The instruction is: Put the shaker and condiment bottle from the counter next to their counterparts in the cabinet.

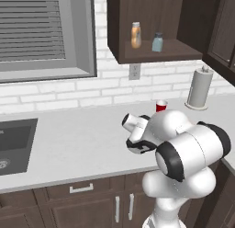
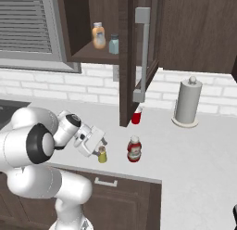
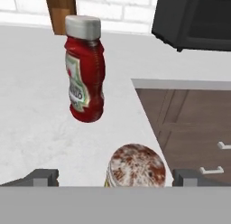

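Smooth pale grey-white tabletop (image 2: 199, 150) over dark brown wood drawers with pale bar handles; dark rectangular sink (image 1: 13, 144) set into it at the left of the left base view. One shaker (image 2: 102, 155): stubby yellow-green cylinder, dull speckled brownish cap, standing upright on the tabletop near the front edge. One condiment bottle (image 2: 134, 149): glossy red squeeze bottle, white-grey cap, pale label with green edge, upright on the tabletop just beside the shaker, not touching it. The hand view shows the shaker cap (image 3: 137, 166) close up between the two dark finger tips, the bottle (image 3: 85, 69) farther off. Gripper (image 2: 99, 149) sits right at the shaker, jaws wide with a tip on each side of the cap; contact cannot be told. One dark brown wooden cabinet (image 1: 120, 25), door open, with long grey bar handle (image 2: 142, 55) on the door. Its one shelf holds two things: an orange-amber bottle (image 1: 136, 35) with white cap and a small pale blue-grey shaker (image 1: 157, 42), standing side by side, near but apart. One red cup (image 1: 161, 105) on the tabletop by the wall under the cabinet. One paper towel roll (image 2: 187, 104), grey-white cylinder on an upright holder with a knob top, farther along the tabletop. White brick wall, one pale outlet (image 1: 134, 71), one window with grey slatted blind (image 1: 32, 27). One dark boxy appliance (image 3: 194, 20) at the upper right of the hand view.
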